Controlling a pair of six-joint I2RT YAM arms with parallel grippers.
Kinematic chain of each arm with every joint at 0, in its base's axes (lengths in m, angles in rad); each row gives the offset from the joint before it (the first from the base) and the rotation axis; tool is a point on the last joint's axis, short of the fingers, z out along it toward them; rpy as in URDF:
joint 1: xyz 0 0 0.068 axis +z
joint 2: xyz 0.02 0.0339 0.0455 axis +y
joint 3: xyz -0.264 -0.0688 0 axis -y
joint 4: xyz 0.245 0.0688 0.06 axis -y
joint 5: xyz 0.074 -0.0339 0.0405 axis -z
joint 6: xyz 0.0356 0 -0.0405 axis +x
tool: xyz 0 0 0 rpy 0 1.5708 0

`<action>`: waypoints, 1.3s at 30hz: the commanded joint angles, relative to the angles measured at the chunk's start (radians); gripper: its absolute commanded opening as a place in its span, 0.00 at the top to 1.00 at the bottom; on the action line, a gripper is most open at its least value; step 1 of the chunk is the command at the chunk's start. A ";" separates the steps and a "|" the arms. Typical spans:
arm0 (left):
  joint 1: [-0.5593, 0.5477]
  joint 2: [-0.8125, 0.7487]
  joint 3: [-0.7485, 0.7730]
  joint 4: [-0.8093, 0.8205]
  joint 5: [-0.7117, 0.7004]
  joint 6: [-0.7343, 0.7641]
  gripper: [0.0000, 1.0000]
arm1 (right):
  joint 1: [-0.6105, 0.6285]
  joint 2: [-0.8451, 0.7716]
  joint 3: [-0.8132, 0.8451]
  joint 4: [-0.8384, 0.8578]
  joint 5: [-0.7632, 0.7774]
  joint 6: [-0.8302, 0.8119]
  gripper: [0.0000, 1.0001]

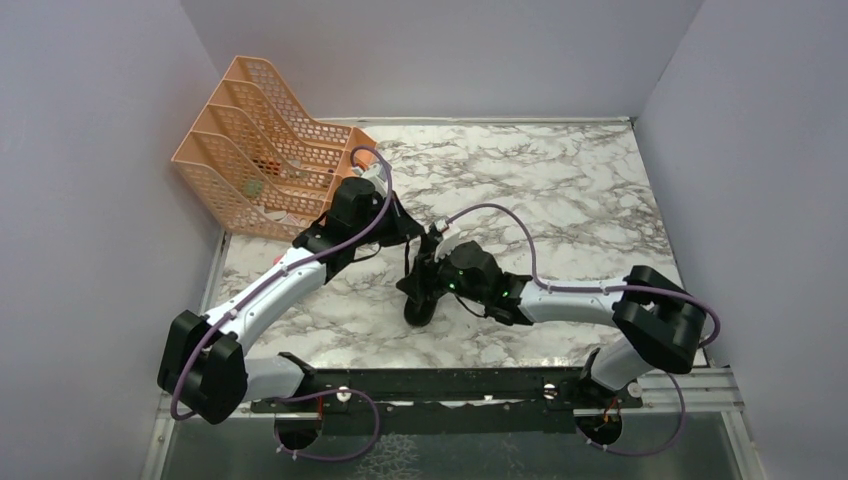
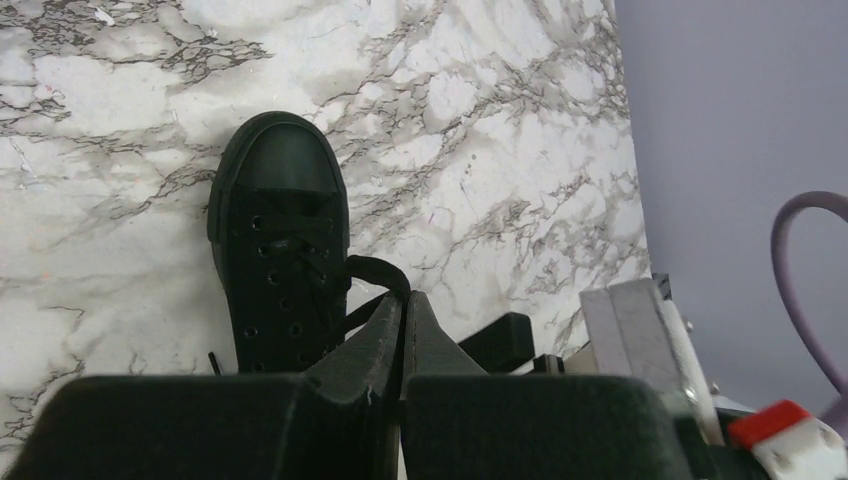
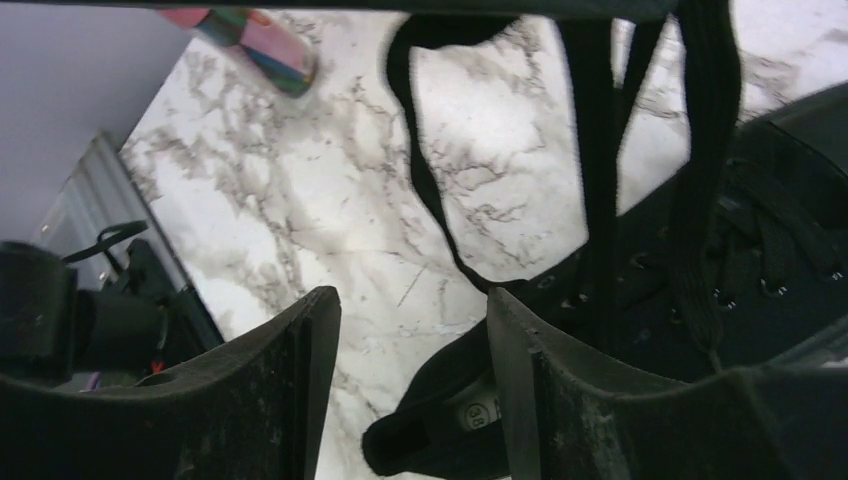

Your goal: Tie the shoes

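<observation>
Left pinching lace, right half open over shoe

Shoe (image 1: 420, 305) sits sole-down on the bench (image 1: 560, 180), roughly mid-width and nearer the near edge than the far one. Both arms meet over it.

Left end effector (image 2: 404, 300): fingers fully together. A strand of the laces (image 2: 372, 266) loops off the eyelets and runs into the tips, so it looks pinched there. Toe cap points away from the left wrist camera, and the lacing along the eyelets is loose.

Right end effector (image 3: 410, 297): jaws partway apart, with bare bench and the shoe's collar showing in the gap. Nothing is clamped. Its right finger is up against the shoe opening; can't tell if it touches. Several lace strands rise taut past it to the top of that view, and one slack strand hangs to the left of them.

Orange rack (image 1: 270, 160) sits at the far-left corner, well apart from the shoe
</observation>
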 commanded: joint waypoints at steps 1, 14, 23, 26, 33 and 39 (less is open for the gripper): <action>0.002 -0.043 0.004 0.009 -0.020 -0.022 1.00 | 0.018 0.028 0.026 0.037 0.186 0.018 0.37; 0.002 -0.057 -0.016 0.022 -0.011 -0.027 1.00 | 0.035 0.188 0.075 0.198 0.165 -0.010 0.75; 0.002 -0.085 -0.082 0.069 0.014 0.068 1.00 | -0.086 -0.166 0.286 -0.749 -0.216 0.258 0.99; 0.002 -0.100 -0.110 0.099 0.028 0.070 1.00 | -0.103 -0.182 0.307 -0.832 -0.211 0.206 0.99; 0.002 -0.148 -0.156 0.145 0.009 0.065 1.00 | -0.304 -0.221 0.288 -0.831 -0.365 0.085 0.99; 0.002 -0.133 -0.142 0.124 0.021 0.050 1.00 | -0.341 -0.187 0.262 -0.675 -0.402 0.001 0.99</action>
